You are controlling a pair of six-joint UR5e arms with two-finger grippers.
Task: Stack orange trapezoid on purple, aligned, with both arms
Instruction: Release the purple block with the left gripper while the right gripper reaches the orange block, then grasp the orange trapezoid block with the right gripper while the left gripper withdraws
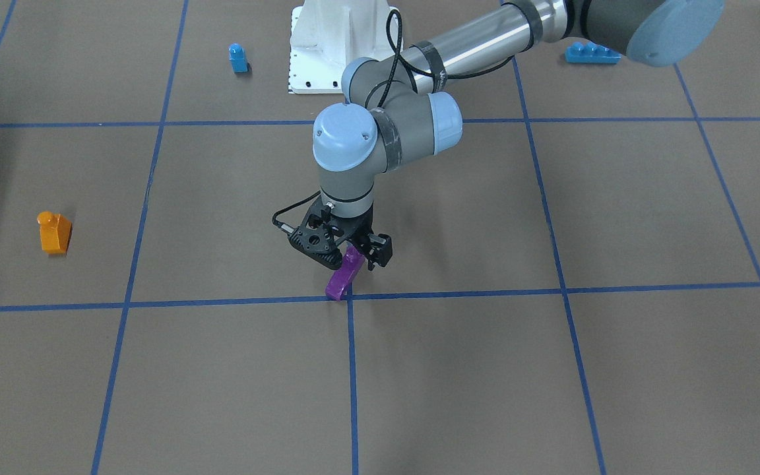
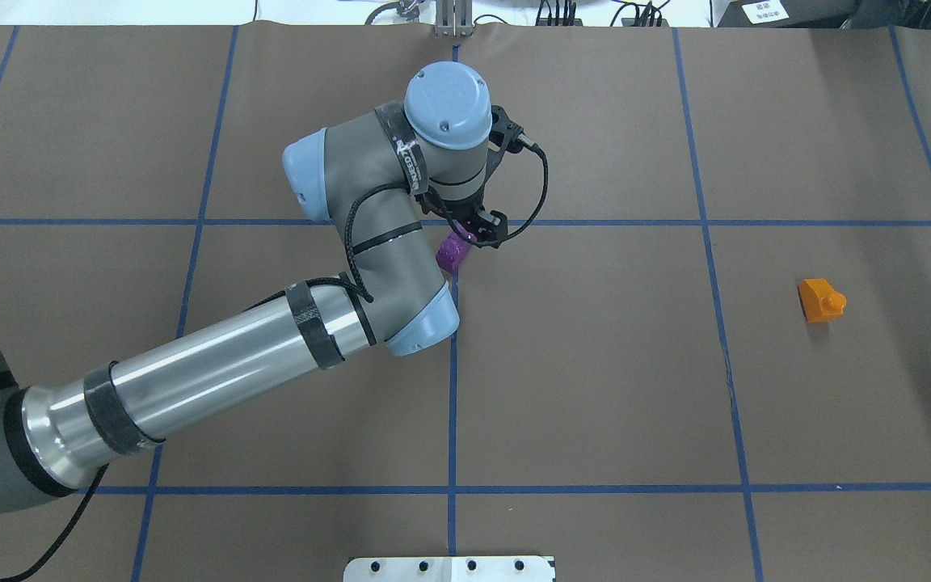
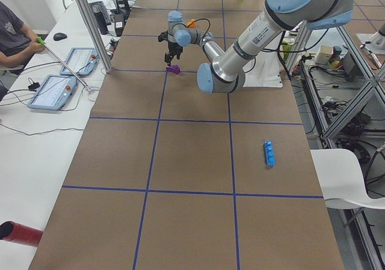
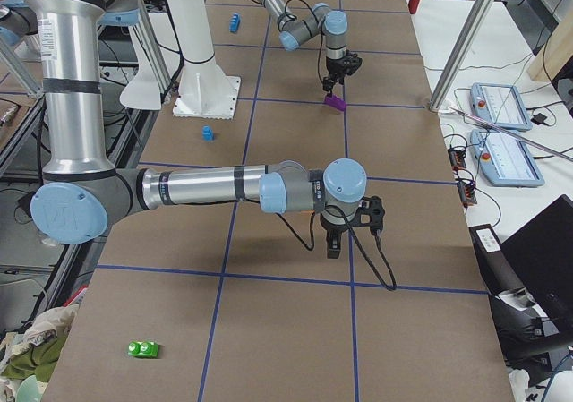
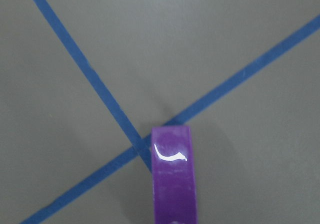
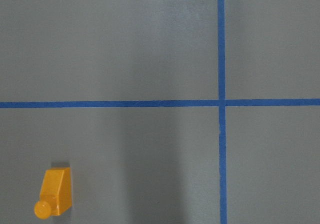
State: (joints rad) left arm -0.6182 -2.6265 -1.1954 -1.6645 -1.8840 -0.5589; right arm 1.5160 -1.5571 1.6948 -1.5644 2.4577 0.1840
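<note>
Left end effector (image 1: 352, 259) is open at the glossy purple sloped plastic block (image 1: 342, 280), tilted, midway between the bench (image 1: 551, 396) side edges; glossy orange plastic trapezoid block (image 1: 55, 232) rests toward its right edge. State of right end effector (image 4: 333, 245): cannot tell.

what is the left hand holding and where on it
Nothing; the left hand is open at the purple block, which is tilted.

Light's even and bright from overhead, only soft shadows under the left arm (image 1: 380, 145) and beside the orange trapezoid (image 1: 55, 232), 1 white glare streak on the purple block (image 5: 170, 156), wrist views a bit soft
</note>
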